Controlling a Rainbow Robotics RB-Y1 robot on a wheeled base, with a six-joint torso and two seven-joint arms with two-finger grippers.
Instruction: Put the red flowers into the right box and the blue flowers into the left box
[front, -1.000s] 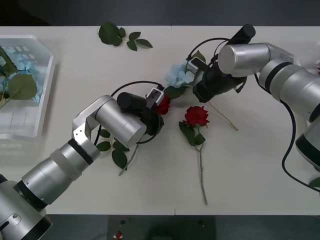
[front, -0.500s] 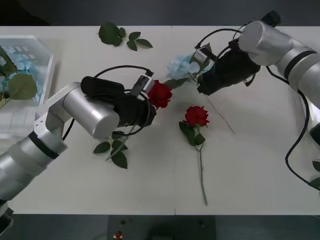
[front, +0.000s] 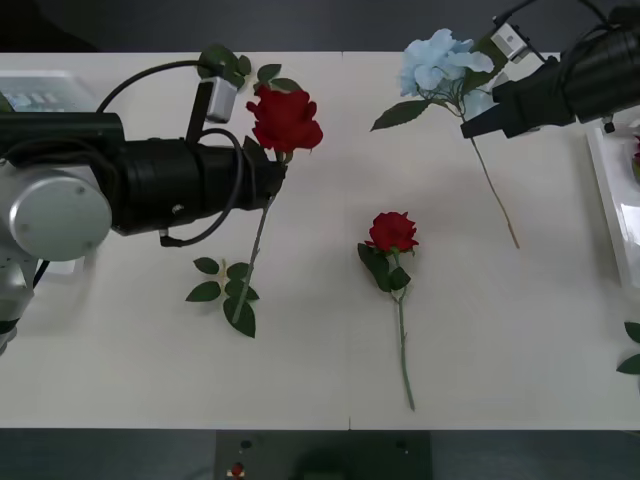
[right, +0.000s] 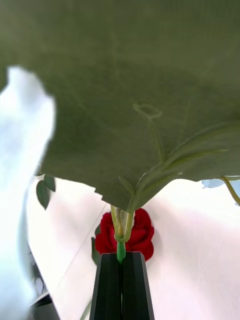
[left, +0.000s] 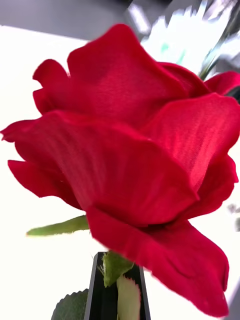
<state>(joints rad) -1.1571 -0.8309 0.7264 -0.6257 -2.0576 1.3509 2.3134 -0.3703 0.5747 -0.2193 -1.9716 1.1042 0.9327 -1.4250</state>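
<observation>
My left gripper (front: 274, 172) is shut on the stem of a red flower (front: 286, 119) and holds it above the table's left half, its leafy stem hanging down. In the left wrist view the bloom (left: 130, 160) sits just above the black fingers (left: 102, 295). My right gripper (front: 468, 128) is shut on the stem of a blue flower (front: 438, 58) at the back right. The right wrist view shows that stem (right: 120, 250) pinched between its shut fingers (right: 107, 290) under a broad leaf (right: 120, 90). A second red flower (front: 391, 232) lies mid-table. The left box (front: 60, 80) is far left, the right box (front: 606, 180) far right.
A bloomless leaf sprig (front: 228, 66) lies at the table's back, close behind the left arm. More leaves (front: 632, 360) poke in at the right edge. The table's near edge runs along the bottom of the front view.
Both arms rose and swung apart. The left carried its red flower up and left; the right carried the blue flower back and to the right, away from the lying rose.
</observation>
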